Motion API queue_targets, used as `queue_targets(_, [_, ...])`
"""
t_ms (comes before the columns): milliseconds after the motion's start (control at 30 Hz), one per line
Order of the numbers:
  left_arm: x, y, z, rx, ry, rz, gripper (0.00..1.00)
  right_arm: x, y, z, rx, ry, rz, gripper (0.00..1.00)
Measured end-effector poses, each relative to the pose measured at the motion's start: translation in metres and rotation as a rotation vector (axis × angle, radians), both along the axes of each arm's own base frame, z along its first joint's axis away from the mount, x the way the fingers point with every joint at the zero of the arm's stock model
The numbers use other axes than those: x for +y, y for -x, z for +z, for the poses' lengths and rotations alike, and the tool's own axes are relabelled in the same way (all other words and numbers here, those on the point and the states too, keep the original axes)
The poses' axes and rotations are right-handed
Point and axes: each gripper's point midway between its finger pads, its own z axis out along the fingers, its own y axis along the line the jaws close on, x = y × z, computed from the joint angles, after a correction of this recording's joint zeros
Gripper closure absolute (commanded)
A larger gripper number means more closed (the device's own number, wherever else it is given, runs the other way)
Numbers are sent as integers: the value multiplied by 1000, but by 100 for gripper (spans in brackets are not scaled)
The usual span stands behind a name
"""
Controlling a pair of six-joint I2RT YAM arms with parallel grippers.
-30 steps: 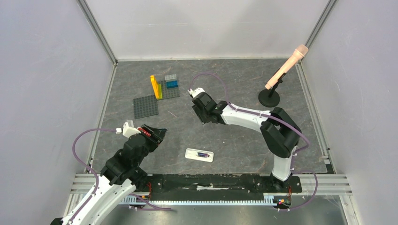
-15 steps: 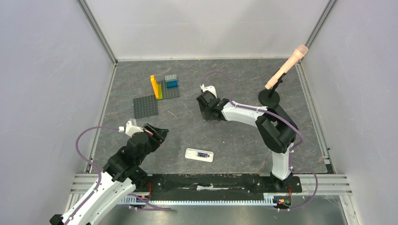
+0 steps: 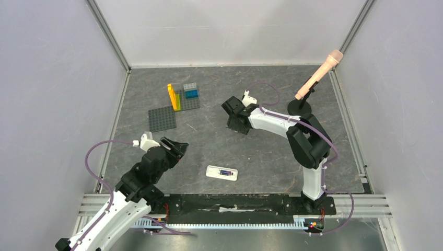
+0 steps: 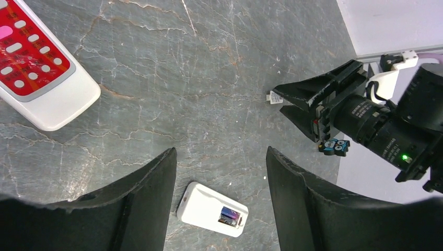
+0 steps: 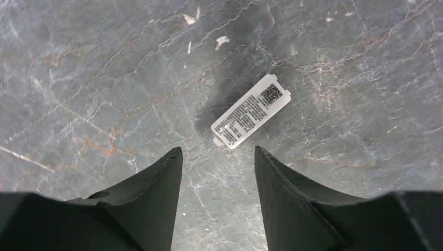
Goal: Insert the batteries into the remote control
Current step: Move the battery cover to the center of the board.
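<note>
Only two slim purple-blue cylindrical cells show. They sit in the open back compartment of a flat white plastic remote (image 4: 201, 207), which lies back-up on the dark grey stone-patterned worktop (image 3: 261, 157). The cells' long axes run along the remote's own. From overhead all lie nearly crosswise to the arms, the right end tipped a little toward the near edge. No other cells can be made out.

Two remotes are in view. The second one (image 4: 36, 68), white-bodied with a red button face, lies well apart from the white remote at the upper left of the left wrist view. It sits diagonally and is partly cut off by the frame.

There are two claws. The left claw (image 4: 220, 154) hangs left of the white remote and slightly farther back, its fingers spread wide and holding nothing. The right claw (image 5: 218, 151) is well beyond the white remote toward the back of the worktop, spread a little less wide and also holding nothing.

One small white rectangular battery cover (image 5: 251, 111) lies flat just ahead of the right claw's fingertips, not touching them. Its printed label and square code face up, and its long axis runs diagonally from lower left to upper right in the right wrist view.
</note>
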Motion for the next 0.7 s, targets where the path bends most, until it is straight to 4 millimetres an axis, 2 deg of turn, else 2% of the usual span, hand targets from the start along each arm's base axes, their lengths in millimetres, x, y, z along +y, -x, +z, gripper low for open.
queue_targets(233, [0, 0, 3, -13, 9, 1, 32, -9, -2, -17, 72, -34, -195, 48])
queue_targets(367, [1, 1, 4, -16, 11, 1, 32, -14, -3, -19, 75, -46, -272, 48])
queue_targets(700, [3, 3, 4, -16, 10, 2, 32, -12, -22, -20, 53, -23, -335, 54])
